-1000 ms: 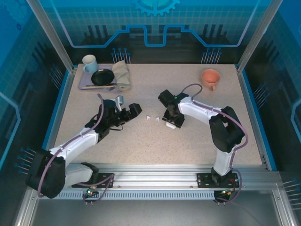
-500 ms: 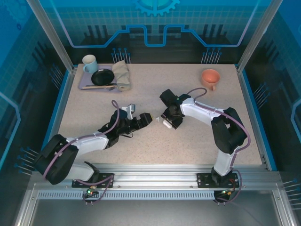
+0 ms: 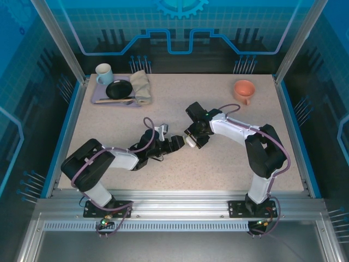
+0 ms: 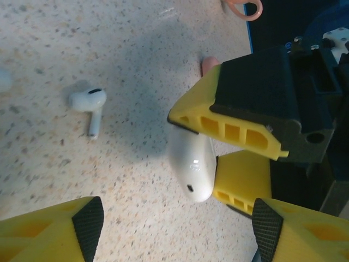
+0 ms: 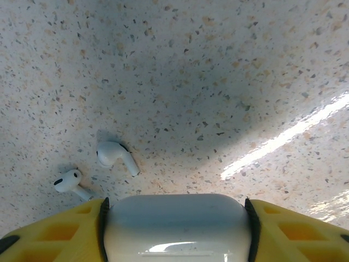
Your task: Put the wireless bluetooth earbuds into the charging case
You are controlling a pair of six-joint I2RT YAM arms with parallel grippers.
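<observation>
Right gripper (image 3: 194,140) clamps the case (image 5: 175,226): glossy, likely slippery. Left gripper (image 4: 174,226) stands wide, empty. Two white earbuds (image 5: 114,155) lie on the table (image 5: 229,71), ten o'clock off the case. Tiny, light, slick, I judge; pinch across the stem.

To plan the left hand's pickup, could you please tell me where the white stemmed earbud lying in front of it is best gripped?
Probably by the rounded head of the white stemmed earbud, coming from straight above, with the left hand closing across that head. The earbud lies flat on its side on the speckled tabletop, touching nothing, and its thin stem offers little to pinch.
</observation>
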